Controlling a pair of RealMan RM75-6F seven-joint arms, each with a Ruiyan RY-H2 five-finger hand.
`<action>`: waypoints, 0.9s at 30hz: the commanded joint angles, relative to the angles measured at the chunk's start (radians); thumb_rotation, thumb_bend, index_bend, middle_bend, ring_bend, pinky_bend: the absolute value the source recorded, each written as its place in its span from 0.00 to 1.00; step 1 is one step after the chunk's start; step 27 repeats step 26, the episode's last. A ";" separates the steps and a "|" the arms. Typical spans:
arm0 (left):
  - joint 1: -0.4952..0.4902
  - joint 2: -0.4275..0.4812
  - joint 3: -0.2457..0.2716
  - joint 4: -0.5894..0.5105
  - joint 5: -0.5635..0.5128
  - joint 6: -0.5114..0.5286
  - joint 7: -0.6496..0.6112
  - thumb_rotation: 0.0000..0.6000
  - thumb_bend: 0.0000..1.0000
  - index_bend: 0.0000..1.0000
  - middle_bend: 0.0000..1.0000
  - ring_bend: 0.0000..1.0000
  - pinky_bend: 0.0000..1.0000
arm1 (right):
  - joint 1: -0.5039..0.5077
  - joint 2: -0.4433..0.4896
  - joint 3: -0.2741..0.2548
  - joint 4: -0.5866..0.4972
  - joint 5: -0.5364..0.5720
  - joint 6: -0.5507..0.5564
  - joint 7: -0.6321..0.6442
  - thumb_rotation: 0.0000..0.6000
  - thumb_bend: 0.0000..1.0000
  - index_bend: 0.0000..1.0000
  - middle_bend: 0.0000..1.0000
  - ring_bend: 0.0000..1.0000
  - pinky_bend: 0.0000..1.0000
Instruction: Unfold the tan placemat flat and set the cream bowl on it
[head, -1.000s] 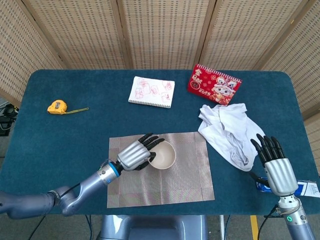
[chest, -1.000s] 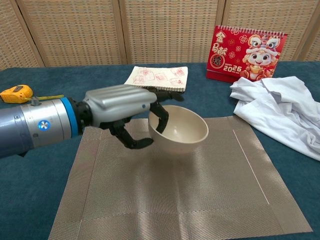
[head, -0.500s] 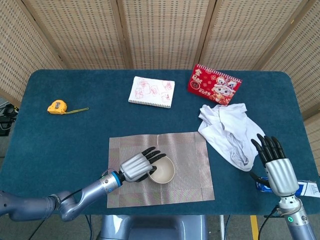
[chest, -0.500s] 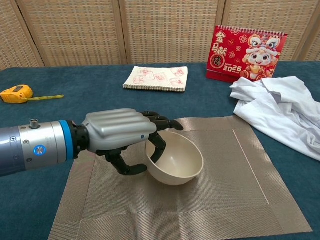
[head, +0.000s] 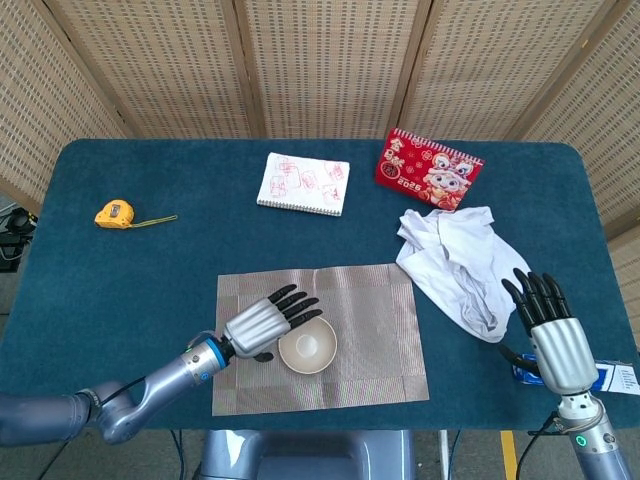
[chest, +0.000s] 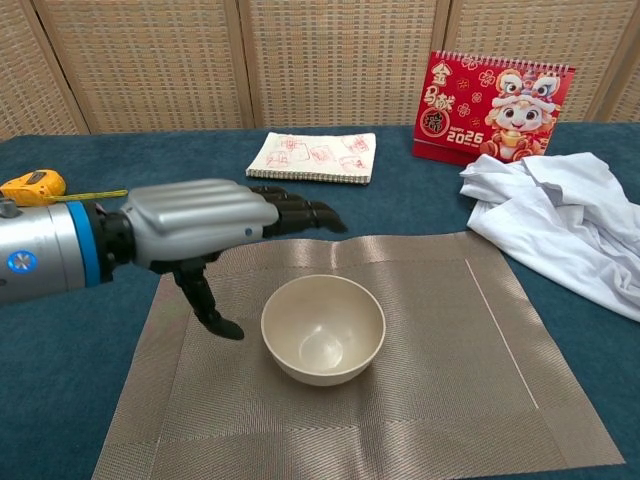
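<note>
The tan placemat (head: 370, 340) (chest: 470, 350) lies spread flat near the table's front edge. The cream bowl (head: 307, 346) (chest: 323, 328) stands upright on it, left of the mat's middle. My left hand (head: 262, 322) (chest: 200, 225) hovers just left of the bowl with fingers stretched out and thumb hanging down, holding nothing and apart from the rim. My right hand (head: 550, 325) is at the table's right front corner, fingers straight and spread, empty; the chest view does not show it.
A white cloth (head: 455, 260) (chest: 565, 225) lies crumpled right of the mat. A red desk calendar (head: 428, 170) (chest: 497, 95) and a notepad (head: 304, 184) (chest: 315, 156) sit at the back. A yellow tape measure (head: 116, 213) (chest: 30, 186) lies far left.
My left hand lowered the bowl onto the mat, let go and drew back to the left with its fingers straightened. The right hand has not moved.
</note>
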 joint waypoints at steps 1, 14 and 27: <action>0.039 0.080 -0.009 -0.062 0.023 0.078 -0.009 1.00 0.00 0.00 0.00 0.00 0.00 | -0.004 0.004 -0.001 -0.008 -0.005 0.007 -0.004 1.00 0.00 0.05 0.00 0.00 0.00; 0.338 0.319 0.015 -0.288 -0.171 0.426 0.145 1.00 0.00 0.00 0.00 0.00 0.00 | -0.021 0.030 -0.003 -0.052 -0.023 0.033 -0.031 1.00 0.00 0.05 0.00 0.00 0.00; 0.567 0.345 0.077 -0.298 -0.205 0.630 0.079 1.00 0.00 0.00 0.00 0.00 0.00 | -0.037 0.058 0.006 -0.086 0.006 0.027 -0.072 1.00 0.00 0.05 0.00 0.00 0.00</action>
